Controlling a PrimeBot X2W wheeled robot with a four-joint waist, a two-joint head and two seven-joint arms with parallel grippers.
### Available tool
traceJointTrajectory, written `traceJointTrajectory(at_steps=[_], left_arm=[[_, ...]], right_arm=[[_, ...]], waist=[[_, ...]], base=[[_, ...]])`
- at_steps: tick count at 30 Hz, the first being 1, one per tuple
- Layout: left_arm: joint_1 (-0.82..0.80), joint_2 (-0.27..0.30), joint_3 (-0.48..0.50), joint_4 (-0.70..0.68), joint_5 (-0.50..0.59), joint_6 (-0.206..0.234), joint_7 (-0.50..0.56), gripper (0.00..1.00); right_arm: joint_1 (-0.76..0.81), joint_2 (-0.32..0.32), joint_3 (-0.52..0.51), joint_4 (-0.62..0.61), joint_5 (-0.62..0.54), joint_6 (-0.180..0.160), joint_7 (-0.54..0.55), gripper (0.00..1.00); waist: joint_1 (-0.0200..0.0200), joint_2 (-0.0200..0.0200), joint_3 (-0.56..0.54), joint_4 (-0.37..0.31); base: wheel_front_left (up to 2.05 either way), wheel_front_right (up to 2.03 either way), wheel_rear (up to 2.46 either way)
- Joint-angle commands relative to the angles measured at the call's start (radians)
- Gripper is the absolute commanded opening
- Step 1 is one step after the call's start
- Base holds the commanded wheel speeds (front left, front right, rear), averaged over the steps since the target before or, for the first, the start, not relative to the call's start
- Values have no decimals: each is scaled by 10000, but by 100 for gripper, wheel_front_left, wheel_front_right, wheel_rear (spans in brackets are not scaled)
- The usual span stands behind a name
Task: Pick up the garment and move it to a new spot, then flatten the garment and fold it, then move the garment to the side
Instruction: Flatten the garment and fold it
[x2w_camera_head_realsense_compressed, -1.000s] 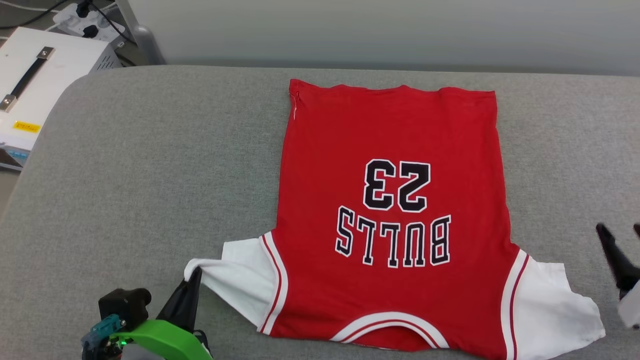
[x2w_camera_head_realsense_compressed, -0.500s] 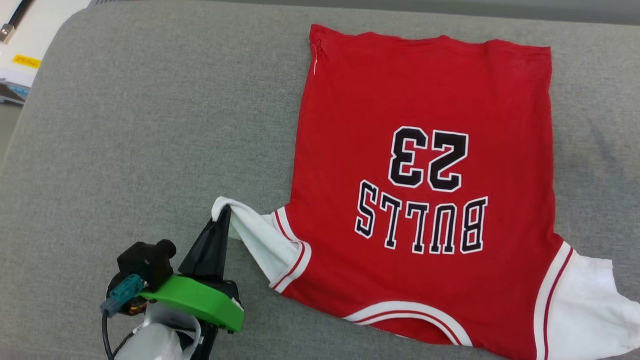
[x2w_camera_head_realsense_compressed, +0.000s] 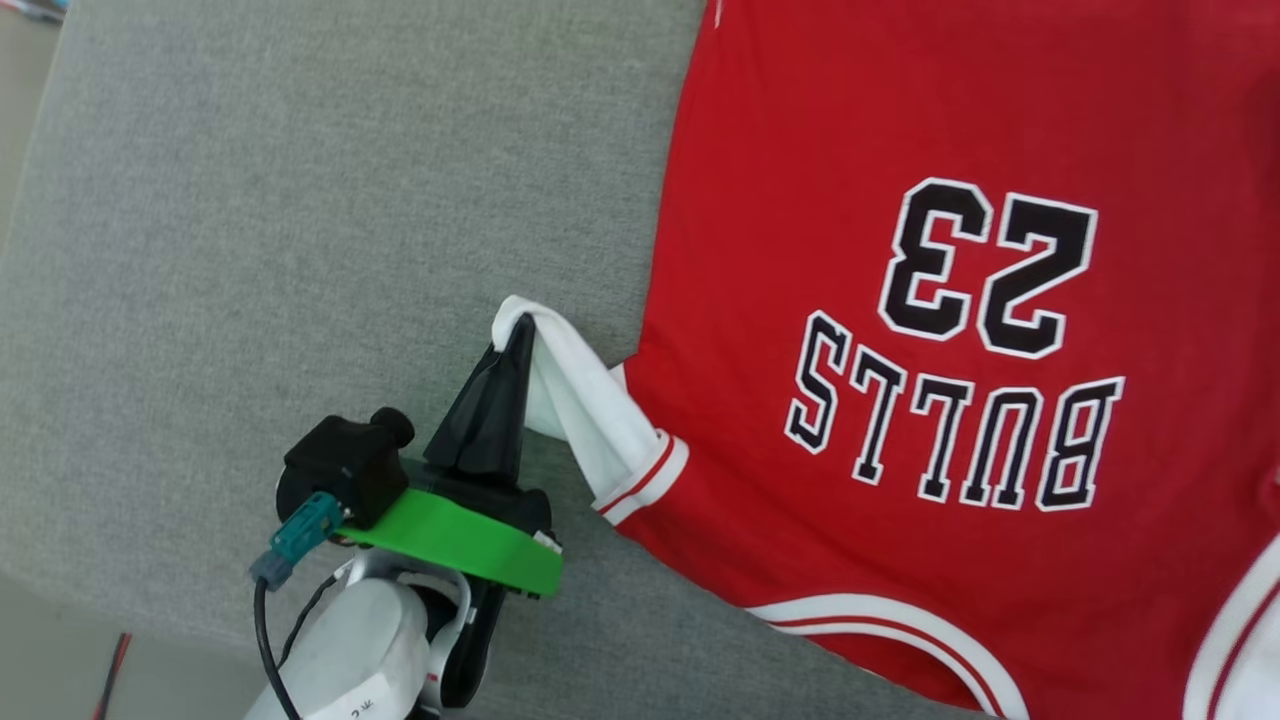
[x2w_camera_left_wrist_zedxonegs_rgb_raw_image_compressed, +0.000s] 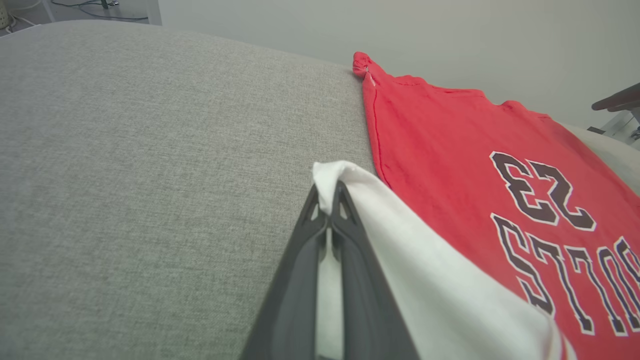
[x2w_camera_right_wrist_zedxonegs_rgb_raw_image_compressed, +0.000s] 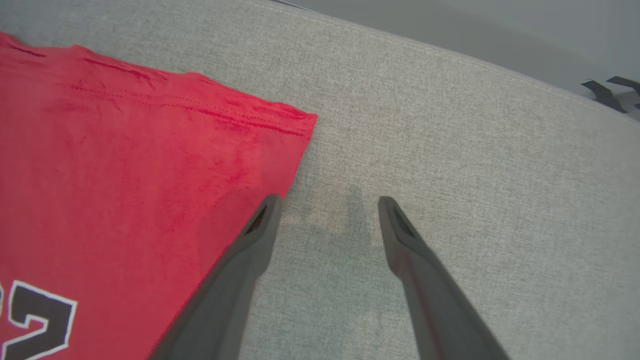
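Observation:
The garment (x2w_camera_head_realsense_compressed: 900, 250) lies flat on the grey cushion, print side up, its "BULLS 23" lettering upside down in the head view. My left gripper (x2w_camera_head_realsense_compressed: 520, 328) is shut on the tip of its white left sleeve (x2w_camera_head_realsense_compressed: 580, 410), lifting that sleeve off the cushion. In the left wrist view the fingers (x2w_camera_left_wrist_zedxonegs_rgb_raw_image_compressed: 305, 260) pinch the white cloth (x2w_camera_left_wrist_zedxonegs_rgb_raw_image_compressed: 425, 280) with the red body (x2w_camera_left_wrist_zedxonegs_rgb_raw_image_compressed: 450, 150) to the right. My right gripper (x2w_camera_right_wrist_zedxonegs_rgb_raw_image_compressed: 327, 202) stands open over bare cushion, just right of the garment's hem corner (x2w_camera_right_wrist_zedxonegs_rgb_raw_image_compressed: 295, 120). The right sleeve is mostly cut off at the head view's edge.
The grey cushion (x2w_camera_head_realsense_compressed: 300, 200) spreads wide to the left of the garment. Its front edge (x2w_camera_head_realsense_compressed: 120, 590) curves down at the lower left, with floor and a red cable beyond. A pale wall rises behind the cushion in both wrist views.
The head camera has tilted down and moved closer, so the scene shifted. My left gripper has carried the white sleeve tip in towards the red body.

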Motion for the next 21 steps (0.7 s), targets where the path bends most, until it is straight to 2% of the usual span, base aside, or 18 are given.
traceJointTrajectory(at_steps=[1, 11, 12, 13, 14, 18, 21], left_arm=[[-266, -155, 63, -44, 167, -119, -57, 0], [-404, -696, 335, 117, 645, -510, -57, 0], [-386, -717, 374, 146, 673, -530, -57, 0], [-372, -728, 397, 191, 717, -564, -57, 0], [-373, -742, 419, 218, 748, -594, -57, 0], [-334, -767, 577, 350, 824, -669, -57, 0], [-233, -761, 700, 505, 845, -690, -57, 0]], right_arm=[[-190, 15, 71, 159, -129, -9, -132, 100], [574, -18, 488, 1410, 183, -9, -212, 100], [631, -58, 510, 1437, 235, -9, -205, 87], [659, -125, 529, 1449, 275, -9, -230, 9], [667, -166, 520, 1461, 309, -9, -286, 0], [595, -221, 649, 1262, 370, -9, -792, 0], [585, -399, 1125, 839, 397, -9, -1355, 0]], waist=[[-2, 0, 705, 637], [-2, 0, 855, 872], [-2, 0, 821, 858], [-2, 0, 785, 854], [-2, 0, 745, 846], [-2, 0, 497, 726], [-2, 0, 172, 596]], base=[[0, 0, 0], [0, 0, 0], [0, 0, 0], [0, 0, 0], [0, 0, 0], [0, 0, 0], [0, 0, 0]])
